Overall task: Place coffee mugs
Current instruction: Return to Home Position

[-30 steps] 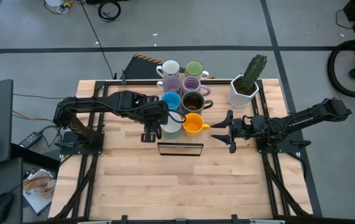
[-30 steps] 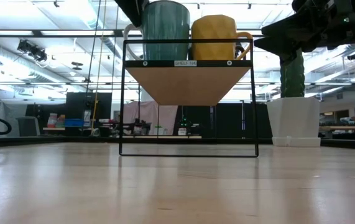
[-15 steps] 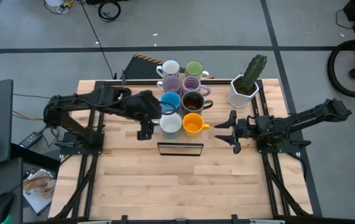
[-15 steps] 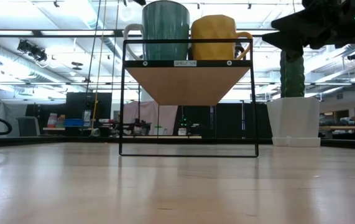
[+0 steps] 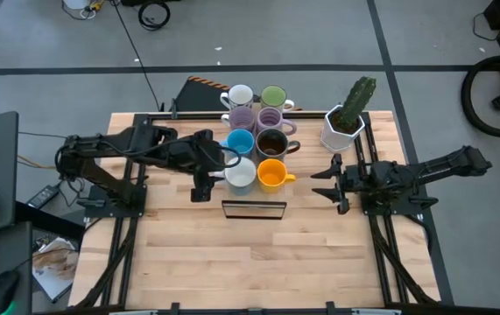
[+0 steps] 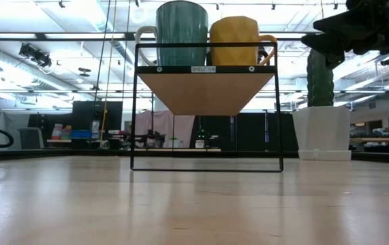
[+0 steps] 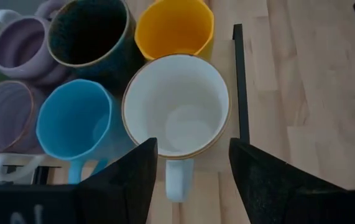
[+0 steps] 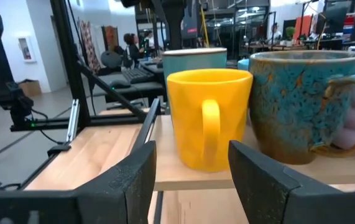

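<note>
Left claw (image 5: pixel 199 185): spread wide and holding nothing; it hung over the bench just left of the shelf's front row.
Left wrist view: the left claw (image 7: pixel 193 152) looked straight down on the front left mug, whose handle showed between the two dark fingers (image 7: pixel 130 180).
Right claw (image 5: pixel 327 182): also spread and empty, off the shelf's right side, level with the front row and clear of it.
Right wrist view: the right claw (image 8: pixel 193 155) faced the handle of the orange-yellow mug (image 8: pixel 208 118), well short of it.
Shelf: a small wooden shelf on a black wire frame (image 5: pixel 254 208) stood mid-bench, raised above the surface (image 6: pixel 206 88).
Mugs: all eight stood on the shelf, in two columns of four.
Back row: a white ceramic mug (image 5: pixel 240 94) on the left, a green mug (image 5: pixel 273 96) on the right.
Second row: a lilac mug (image 5: pixel 242 117) beside a second lilac mug (image 5: pixel 270 120).
Third row: a sky-blue mug (image 5: pixel 240 141) beside a dark brown speckled mug (image 5: pixel 271 142).
Front row: a white-lined pale green mug (image 5: pixel 241 174) and the orange-yellow mug (image 5: pixel 271 173), side by side, their handles pointing outward.
Cactus: a green cactus in a white hexagonal pot (image 5: pixel 344 127) stood on the bench right of the shelf, towards the back.
Bench: a light wooden bench (image 5: pixel 258 262).
</note>
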`<control>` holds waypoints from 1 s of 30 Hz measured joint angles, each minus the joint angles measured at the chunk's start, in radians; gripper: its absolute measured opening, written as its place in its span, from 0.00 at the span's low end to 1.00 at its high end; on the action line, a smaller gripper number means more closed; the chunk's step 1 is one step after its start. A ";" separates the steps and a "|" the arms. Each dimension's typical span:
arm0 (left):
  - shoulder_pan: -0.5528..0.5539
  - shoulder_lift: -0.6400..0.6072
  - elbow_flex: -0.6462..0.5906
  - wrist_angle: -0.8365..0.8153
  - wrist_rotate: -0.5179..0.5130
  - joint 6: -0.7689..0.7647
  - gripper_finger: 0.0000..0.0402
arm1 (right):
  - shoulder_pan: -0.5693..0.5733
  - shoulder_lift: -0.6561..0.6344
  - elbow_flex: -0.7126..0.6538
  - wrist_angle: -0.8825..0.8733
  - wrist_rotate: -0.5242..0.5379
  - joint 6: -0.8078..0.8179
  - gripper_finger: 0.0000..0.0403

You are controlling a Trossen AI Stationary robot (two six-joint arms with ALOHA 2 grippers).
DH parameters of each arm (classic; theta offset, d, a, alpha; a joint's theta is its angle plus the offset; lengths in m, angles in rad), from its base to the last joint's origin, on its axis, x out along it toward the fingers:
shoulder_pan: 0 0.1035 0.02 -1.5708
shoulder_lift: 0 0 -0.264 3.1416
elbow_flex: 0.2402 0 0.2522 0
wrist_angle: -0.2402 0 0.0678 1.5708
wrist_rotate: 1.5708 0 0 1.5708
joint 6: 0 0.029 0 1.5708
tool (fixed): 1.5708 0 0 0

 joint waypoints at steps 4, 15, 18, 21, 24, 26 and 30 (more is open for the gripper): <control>-0.017 0.000 0.000 0.001 -0.017 -0.004 0.51 | 0.000 -0.081 0.000 -0.088 -0.006 -0.001 0.51; -0.035 -0.003 -0.018 0.076 -0.017 0.006 0.51 | 0.000 -0.205 -0.048 -0.054 -0.048 -0.072 0.50; -0.040 -0.037 -0.137 0.167 -0.009 0.024 0.51 | 0.000 -0.206 -0.052 -0.011 -0.046 -0.073 0.50; -0.040 -0.109 -0.300 0.289 0.000 0.028 0.51 | 0.000 -0.206 -0.053 -0.002 -0.046 -0.074 0.50; -0.033 -0.217 -0.482 0.444 -0.001 0.026 0.50 | 0.000 -0.210 -0.053 0.010 -0.027 -0.051 0.50; -0.031 -0.301 -0.603 0.541 -0.003 0.017 0.48 | 0.000 -0.215 -0.053 0.012 -0.007 -0.048 0.49; -0.031 -0.471 -0.821 0.693 -0.002 -0.023 0.44 | -0.001 -0.237 -0.053 0.002 0.075 -0.044 0.50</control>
